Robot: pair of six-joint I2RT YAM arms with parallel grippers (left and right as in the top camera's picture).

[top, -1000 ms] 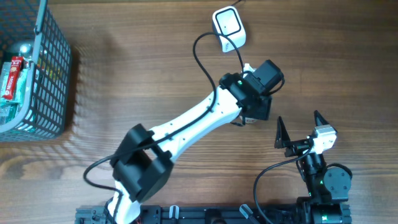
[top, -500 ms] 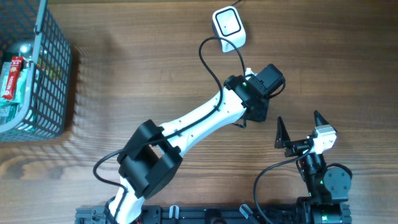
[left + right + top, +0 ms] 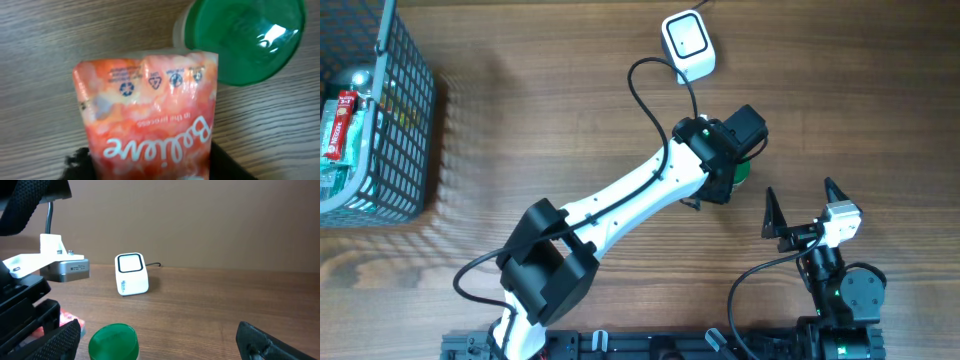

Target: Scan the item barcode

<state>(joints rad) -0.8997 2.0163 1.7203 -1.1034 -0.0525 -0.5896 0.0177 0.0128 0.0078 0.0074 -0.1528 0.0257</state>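
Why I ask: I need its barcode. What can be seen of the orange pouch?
The pouch is glossy plastic film, mottled orange and white. White lettering on it reads "Believe", upside down in the left wrist view, and small recycling symbols run along its crimped far edge. No barcode shows on this face. Its near end runs into the left gripper, which seems to hold it above the wooden table. Its far corner overlaps a green lid; whether they touch is unclear.

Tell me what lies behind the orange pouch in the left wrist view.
Behind the orange pouch the wooden table shows, and a green lid at its upper right corner. The pouch covers the lid's lower left edge; what lies directly under the pouch cannot be seen.
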